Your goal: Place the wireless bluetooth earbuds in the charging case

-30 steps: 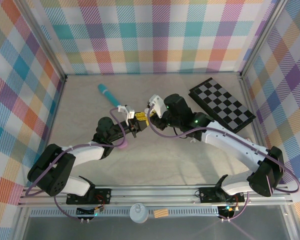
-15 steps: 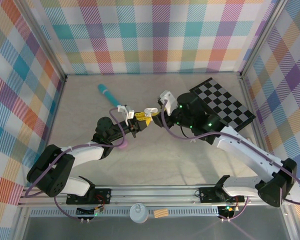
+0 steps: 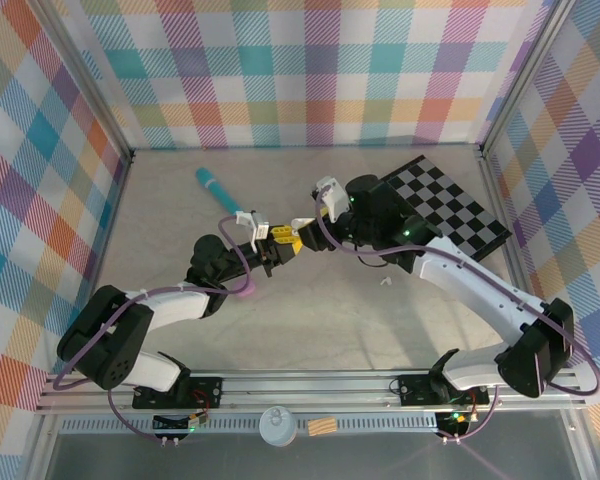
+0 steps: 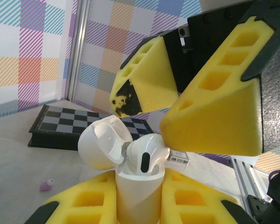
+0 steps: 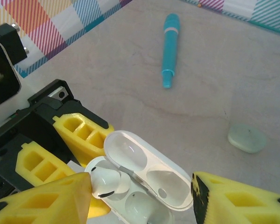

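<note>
My left gripper is shut on a white charging case, held upright with its lid tipped open. One white earbud sits in a socket, its head sticking out. The other socket looks empty. My right gripper is open just over the case, one yellow finger close beside the earbud and the other well clear. Both grippers meet mid-table, left gripper and right gripper. A tiny white earbud lies on the table, and a purple earbud lies farther off.
A teal pen-like stick lies at the back left. A folded chessboard sits at the back right. A pale green pebble-shaped case rests on the table, and a pink case lies under the left arm.
My right gripper has opened and drawn back a little to the right, leaving the white earbud in the case. The left gripper has held still.
</note>
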Tool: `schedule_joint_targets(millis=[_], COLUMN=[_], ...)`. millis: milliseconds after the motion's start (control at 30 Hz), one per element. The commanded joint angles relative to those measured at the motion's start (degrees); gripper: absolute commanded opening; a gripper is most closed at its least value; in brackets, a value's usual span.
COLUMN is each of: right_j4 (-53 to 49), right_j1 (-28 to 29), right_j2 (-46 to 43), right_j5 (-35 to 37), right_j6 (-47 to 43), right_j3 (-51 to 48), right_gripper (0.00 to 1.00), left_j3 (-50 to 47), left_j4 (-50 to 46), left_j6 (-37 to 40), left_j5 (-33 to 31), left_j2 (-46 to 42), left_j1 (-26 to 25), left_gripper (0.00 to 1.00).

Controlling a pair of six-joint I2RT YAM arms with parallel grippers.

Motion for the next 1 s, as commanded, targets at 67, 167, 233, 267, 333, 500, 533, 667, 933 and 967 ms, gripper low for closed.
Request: schedule_joint_targets(millis=[67, 167, 233, 267, 333, 500, 533, 667, 933, 967], right_j4=[-1.6, -2.1, -2.6, -3.0, -3.1, -0.8, -0.5, -0.1, -1.7, -1.9], right_j1=[0.2, 0.2, 0.3, 0.2, 0.2, -0.2, -0.6, -2.5, -2.8, -2.9], right_j2=[1.4, 2.0, 2.4, 2.6, 2.4, -0.8, -1.5, -3.4, -2.6, -2.3], right_j5=[-2.1, -2.9, -2.8, -2.6, -2.1, -1.7, -1.7, -2.4, -3.5, -3.5], right_j6=[0.2, 0.1, 0.0, -0.1, -0.2, 1.8, 2.4, 4.2, 3.6, 3.4], right_j3=[2.4, 3.3, 3.9, 4.1, 4.3, 2.9, 2.6, 0.4, -0.3, -0.1], right_gripper=[0.59, 0.60, 0.63, 0.65, 0.67, 0.69, 0.69, 0.69, 0.69, 0.69], left_j3=[1.9, 2.0, 2.1, 2.0, 2.0, 1.9, 1.9, 1.7, 1.6, 1.7], left_j4=[4.1, 4.1, 4.2, 4.2, 4.3, 5.0, 5.0, 4.9, 4.9, 4.8], left_j6=[-0.6, -0.7, -0.7, -0.7, -0.8, -0.7, -0.7, -0.3, -0.4, -0.4], left_j5=[2.0, 2.2, 2.2, 2.3, 2.2, 2.4, 2.4, 2.5, 2.5, 2.5], left_j2=[-0.3, -0.1, -0.1, -0.1, -0.1, 0.1, 0.1, 0.1, -0.4, -0.5], left_j1=[0.4, 0.3, 0.4, 0.3, 0.4, 0.4, 0.4, 0.4, 0.4, 0.4], left_gripper=[0.13, 0.13, 0.13, 0.13, 0.13, 0.13, 0.13, 0.13, 0.13, 0.13])
